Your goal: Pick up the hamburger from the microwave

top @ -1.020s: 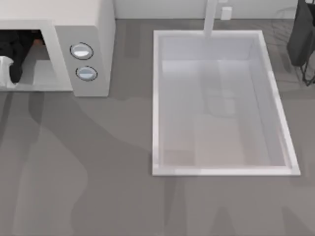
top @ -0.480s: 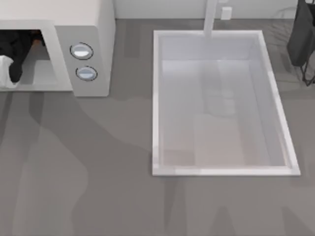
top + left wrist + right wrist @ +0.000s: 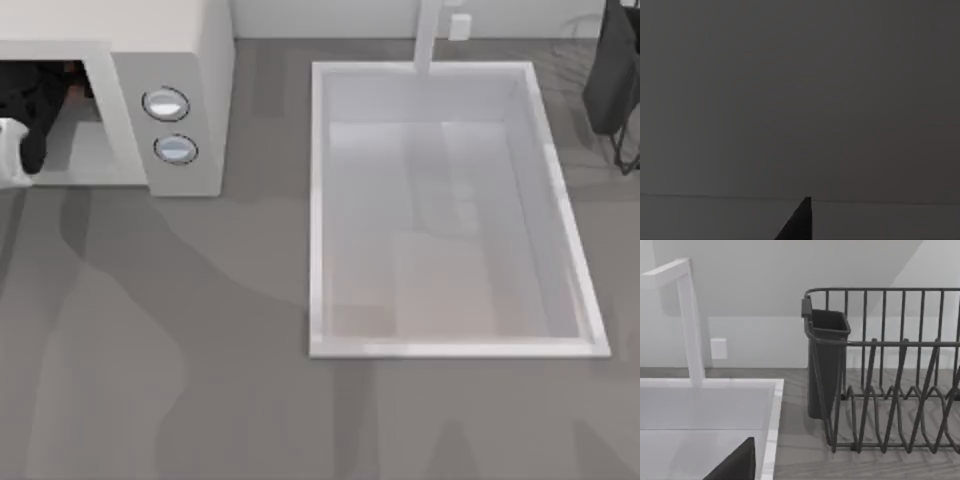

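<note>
Top view, near edge: bare grey countertop [image 3: 200, 400], shadows only. Mid-right sits the white sink basin [image 3: 320, 200], w/ its white faucet [image 3: 428, 35] rising at the far rim. At the far right edge, a dark dish rack [image 3: 615, 80] w/ a utensil cup; the right wrist view looks over the sink's rim [image 3: 771, 430] to the wire rack [image 3: 890, 370], the dark cup [image 3: 825, 360] hung on its corner, faucet [image 3: 687, 320] and a pale wall plate [image 3: 718, 348] behind. A dark wedge at that view's lower edge may be part of the right arm; can't tell the right gripper's opening.

Far left: the microwave [image 3: 190, 60], off-white, two silver-blue knobs [image 3: 166, 104] on the side panel, cavity facing the near side. The left arm [image 3: 30, 100] reaches into the cavity at the top view's left edge; black links inside, white segment at the mouth. A small orange-brown bit, prob. the hamburger [image 3: 76, 91], shows deep in the cavity just beside the black arm. Left gripper is hidden inside; can't tell if it's spread or closed, or has hold of anything.

Left wrist view is dark.
</note>
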